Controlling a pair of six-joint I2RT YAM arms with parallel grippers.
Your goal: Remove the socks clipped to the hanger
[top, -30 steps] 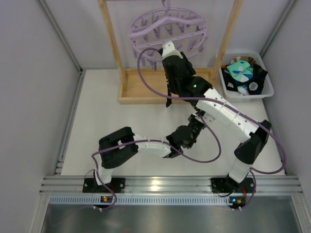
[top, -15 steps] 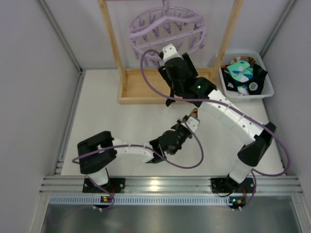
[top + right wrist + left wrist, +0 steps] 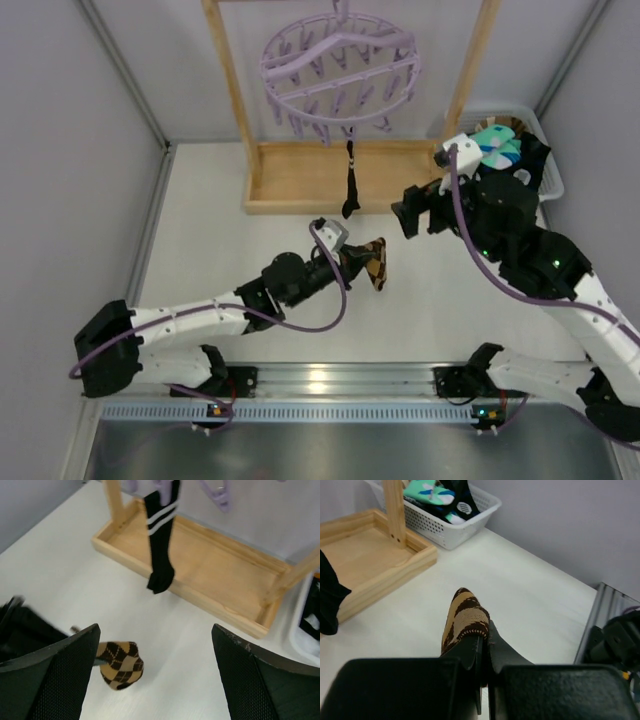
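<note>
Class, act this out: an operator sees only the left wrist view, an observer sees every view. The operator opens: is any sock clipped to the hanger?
Observer: Yes, one black sock hangs from a clip on the hanger.
Operator: Any markings on it?
Observer: Two white stripes near its upper end.
Operator: And the right gripper?
Observer: The right gripper is open and empty, over the table near the basket.
</note>
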